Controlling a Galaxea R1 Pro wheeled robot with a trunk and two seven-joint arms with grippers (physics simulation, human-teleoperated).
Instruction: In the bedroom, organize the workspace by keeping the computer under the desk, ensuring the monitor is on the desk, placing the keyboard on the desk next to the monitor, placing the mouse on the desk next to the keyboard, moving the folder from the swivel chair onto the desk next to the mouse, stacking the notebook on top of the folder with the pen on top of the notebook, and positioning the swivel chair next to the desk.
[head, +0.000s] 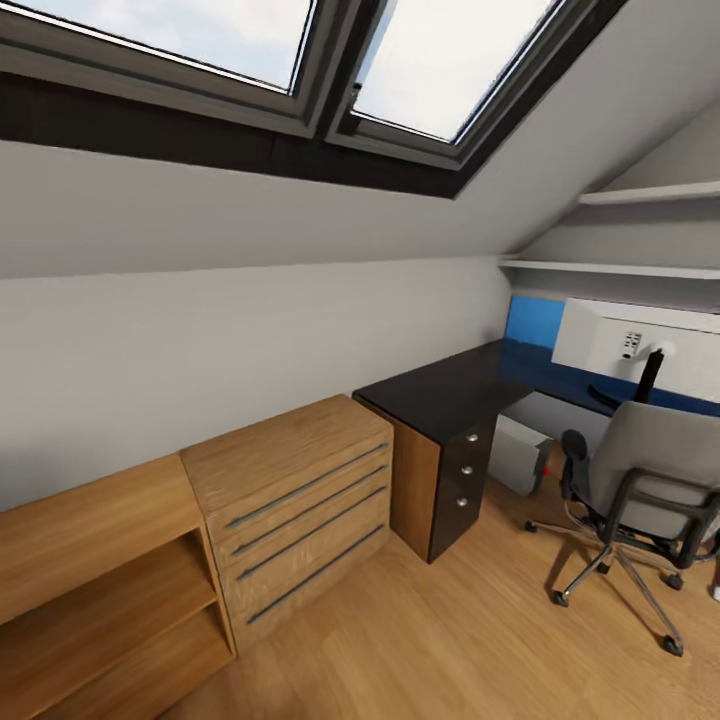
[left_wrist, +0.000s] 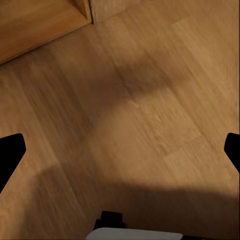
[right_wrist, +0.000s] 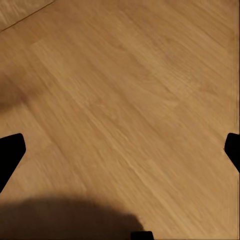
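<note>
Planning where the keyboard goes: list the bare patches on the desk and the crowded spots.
The near end of the desk, above the black drawer unit and out to the corner, looks bare. Further right, the monitor stands on it and the chair blocks the view. The floor in front is open; both grippers hang open above it.

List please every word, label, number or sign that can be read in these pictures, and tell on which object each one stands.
No text can be read in any view.
Monitor: the small port panel on its white back shows dark marks, too small and blurred to read.
Black drawer unit: silver knobs, no label.
Wooden chest of drawers, swivel chair, desk: no lettering visible.
Both wrist views: bare wood floor, no writing.
</note>
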